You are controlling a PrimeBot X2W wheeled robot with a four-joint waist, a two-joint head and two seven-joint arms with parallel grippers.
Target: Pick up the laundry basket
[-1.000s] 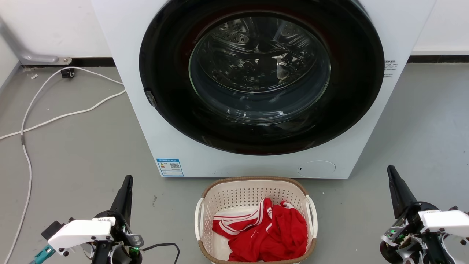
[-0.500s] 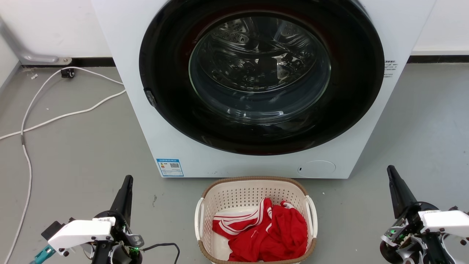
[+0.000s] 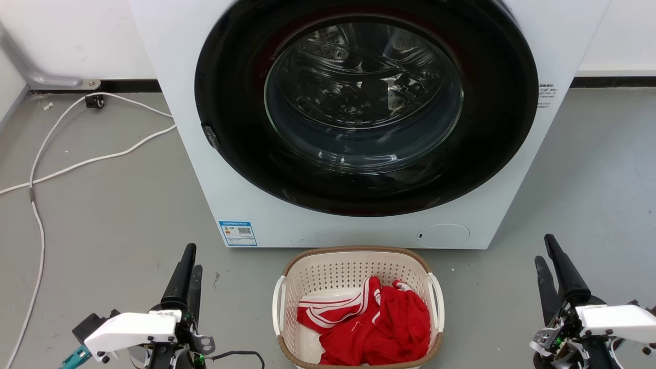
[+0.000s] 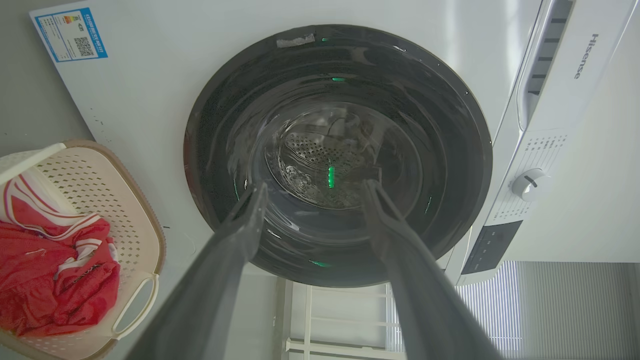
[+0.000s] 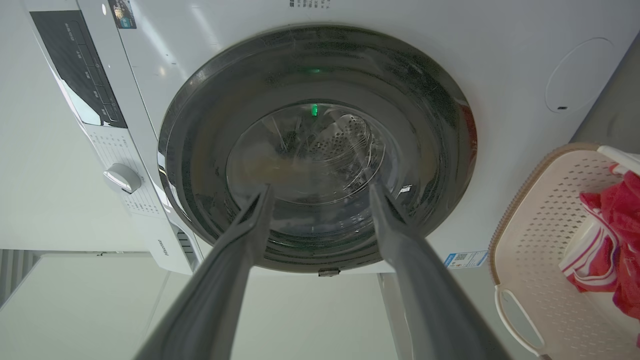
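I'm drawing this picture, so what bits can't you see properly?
Left wrist view: laundry basket cut off by the left edge.
Head view: basket floor mostly hidden under red clothes.
Head view: blue sticker print too small to read.
Head view: washing machine top cut off by the top edge.

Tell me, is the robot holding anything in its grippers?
Nothing is held. The left gripper and right gripper are both open and empty, on either side of the cream-white perforated plastic laundry basket with a brown rim, not touching it.
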